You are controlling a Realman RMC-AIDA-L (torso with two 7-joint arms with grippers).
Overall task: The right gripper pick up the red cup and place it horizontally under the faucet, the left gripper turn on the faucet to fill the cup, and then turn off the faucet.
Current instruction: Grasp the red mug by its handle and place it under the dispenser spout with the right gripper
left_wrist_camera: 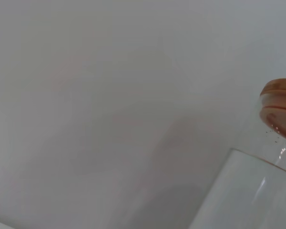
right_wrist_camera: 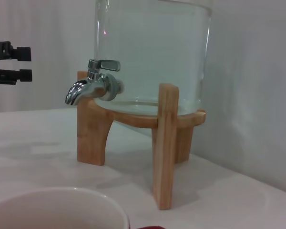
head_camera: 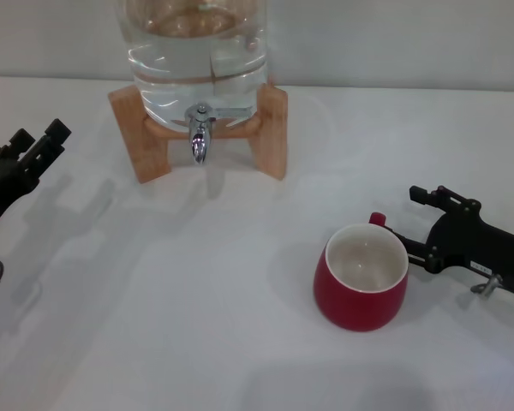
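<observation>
Setting: a robot test bench in a lab-type room, not a home kitchen. Evidence: a plain white table [head_camera: 154,325] set against a bare pale wall [head_camera: 394,38]. The table carries only a few props: a clear glass water jar [head_camera: 197,51] on a wooden stand [head_camera: 270,128] with a chrome faucet [head_camera: 199,137], and one red cup [head_camera: 361,278]. Black robot grippers [head_camera: 30,154] enter from both sides.

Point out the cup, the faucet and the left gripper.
cup [head_camera: 361,304], head view, red outer wall.
faucet [head_camera: 199,141], head view, chrome spout.
left gripper [head_camera: 36,144], head view, midway between its fingertips.
</observation>
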